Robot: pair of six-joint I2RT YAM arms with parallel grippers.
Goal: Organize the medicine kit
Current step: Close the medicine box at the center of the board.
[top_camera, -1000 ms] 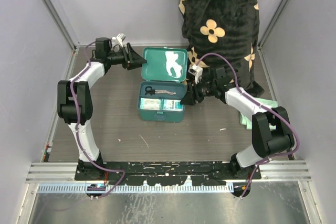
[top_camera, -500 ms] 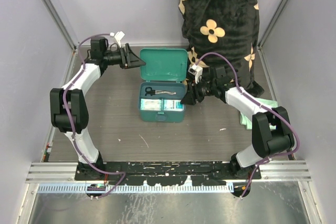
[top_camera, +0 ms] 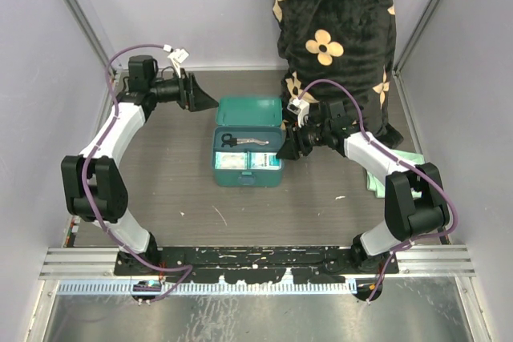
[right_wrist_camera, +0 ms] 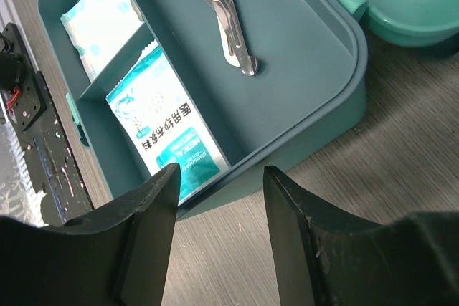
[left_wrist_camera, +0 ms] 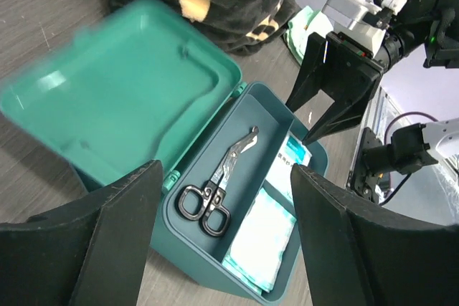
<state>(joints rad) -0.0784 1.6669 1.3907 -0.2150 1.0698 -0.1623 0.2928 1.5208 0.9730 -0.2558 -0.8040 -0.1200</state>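
Observation:
The teal medicine kit [top_camera: 247, 167] stands open mid-table, its lid [top_camera: 250, 110] tilted back from the back hinge. Inside lie black-handled scissors [top_camera: 240, 141] and white-and-teal packets [top_camera: 247, 161]. My left gripper [top_camera: 204, 100] is open and empty at the lid's left edge; I cannot tell whether it touches. In the left wrist view [left_wrist_camera: 226, 170] the lid [left_wrist_camera: 122, 98] is blurred, with the scissors [left_wrist_camera: 215, 184] below. My right gripper [top_camera: 284, 152] is open and empty beside the box's right wall. The right wrist view [right_wrist_camera: 220, 170] shows the scissors [right_wrist_camera: 219, 12] and a printed packet [right_wrist_camera: 168, 130].
A black cushion with gold flowers [top_camera: 337, 38] stands behind the kit and reaches down to the table beside the lid. A pale green cloth [top_camera: 383, 175] lies at the right under my right arm. Grey walls close in on the left, back and right.
The lid has swung back and down, away from the box. My left arm has shifted left and its gripper stays by the lid's left edge. The right arm has not moved.

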